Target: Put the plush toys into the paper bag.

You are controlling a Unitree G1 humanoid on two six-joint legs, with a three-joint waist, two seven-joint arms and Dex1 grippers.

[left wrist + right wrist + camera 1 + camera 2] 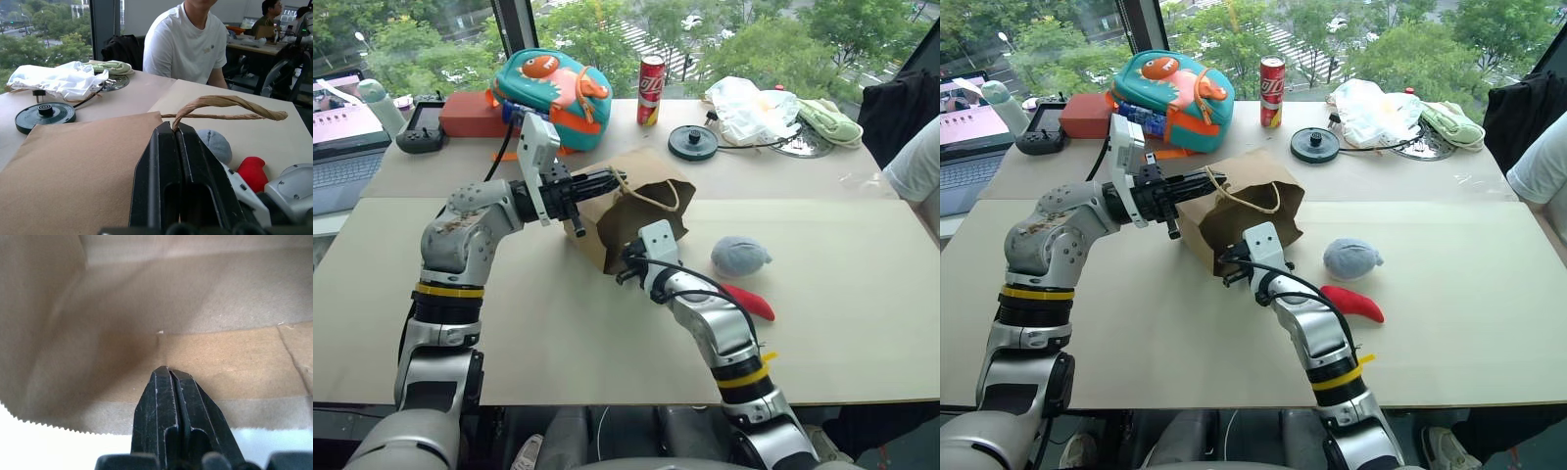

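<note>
Your left pincer [177,129] is pressed shut on the top edge of the paper bag [636,201], right where one twisted handle [230,107] loops out from between the fingers. That arm reaches in from the left with the forearm roughly level and the pincer pointing across toward the right, so the bag hangs from it with its mouth turned toward you and to the right.

Your right pincer [169,377] is also fully closed, with nothing visibly caught between its fingers. Its tip sits at the bag's mouth, and its wrist view looks straight into the brown interior past the serrated lip [49,423]. That arm comes up from the lower right, elbow bent, wrist angled forward and to the left, pointing only slightly downward.

Both plush toys lie outside the bag on the pale tabletop [538,333], to the right of your right forearm. The grey-blue ball [740,257] rests just beside the bag's open side, and the red pepper [750,300] lies a little nearer you, close to the ball and partly behind the right arm.

Farther back you have a teal-and-orange fish backpack [551,86], a red can [651,90], a round black disc [692,142], a white plastic bag [749,106] and a pale green cloth [830,119]. A person in a white shirt [188,44] sits at the tabletop's right side.
</note>
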